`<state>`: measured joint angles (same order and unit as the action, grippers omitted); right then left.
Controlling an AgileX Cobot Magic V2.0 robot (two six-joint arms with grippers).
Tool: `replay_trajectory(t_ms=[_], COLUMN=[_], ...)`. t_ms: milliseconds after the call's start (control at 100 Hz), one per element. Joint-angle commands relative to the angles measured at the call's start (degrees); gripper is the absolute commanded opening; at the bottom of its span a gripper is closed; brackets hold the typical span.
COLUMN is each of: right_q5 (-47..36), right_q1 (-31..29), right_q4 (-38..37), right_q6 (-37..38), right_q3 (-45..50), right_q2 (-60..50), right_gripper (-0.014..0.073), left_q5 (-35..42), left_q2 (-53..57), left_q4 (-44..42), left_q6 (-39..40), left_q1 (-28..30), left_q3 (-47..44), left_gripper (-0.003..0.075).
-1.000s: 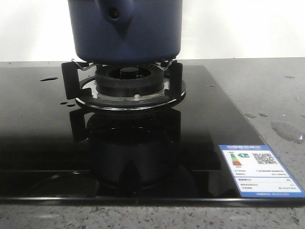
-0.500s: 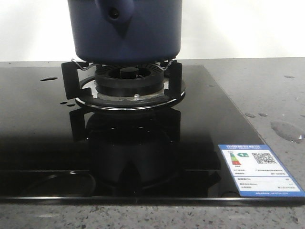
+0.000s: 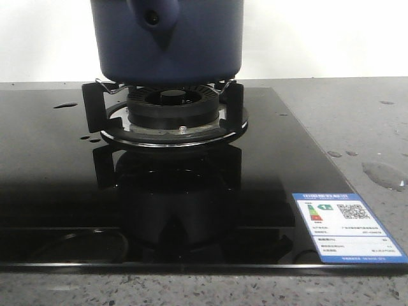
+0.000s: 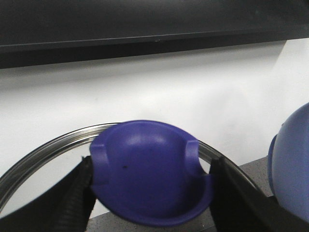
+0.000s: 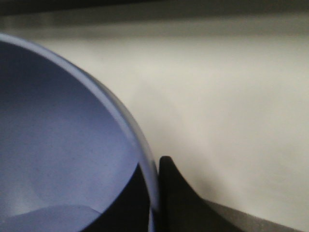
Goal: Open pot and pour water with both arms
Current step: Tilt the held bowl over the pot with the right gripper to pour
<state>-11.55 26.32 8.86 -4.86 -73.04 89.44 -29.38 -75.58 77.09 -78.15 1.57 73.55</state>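
The dark navy pot (image 3: 169, 38) stands on the gas burner (image 3: 169, 108), its handle stub (image 3: 153, 18) pointing at the camera; its top is cut off by the frame. My left gripper (image 4: 150, 181) is shut on the blue knob (image 4: 149, 179) of a glass lid with a metal rim (image 4: 53, 145), held up in front of a white wall. My right gripper (image 5: 153, 193) is shut on the rim of a lighter blue bowl (image 5: 58, 145), one finger inside and one outside. Water shows as drops and a small puddle (image 3: 382, 173) on the counter. Neither gripper appears in the front view.
A black glass hob (image 3: 57, 185) fills the front, with a blue energy label (image 3: 347, 226) at its near right corner and drops (image 3: 65, 105) at the far left. Grey speckled counter (image 3: 357, 115) lies to the right. The bowl (image 4: 292, 164) also edges into the left wrist view.
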Motion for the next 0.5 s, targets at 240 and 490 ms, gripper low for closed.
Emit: replay_trajectory(t_ms=[240,490], right_q5=[-29.09,-37.64], right_q1=[0.84,0.84], right_q4=[-3.85,-7.59], right_q6=[-0.23,-0.23], right_q3=[6.41,6.51], right_q2=[-2.86,0.28], right_gripper=[-0.0056,-0.0056], left_q5=[1.35,1.35], left_q2=[2.35,2.35], left_q4=[3.89,6.18], left_q6=[0.55,0.55], left_q1=[0.12,0.12], left_q3=[2.38,2.38], left_gripper=[0.0363,0.0363])
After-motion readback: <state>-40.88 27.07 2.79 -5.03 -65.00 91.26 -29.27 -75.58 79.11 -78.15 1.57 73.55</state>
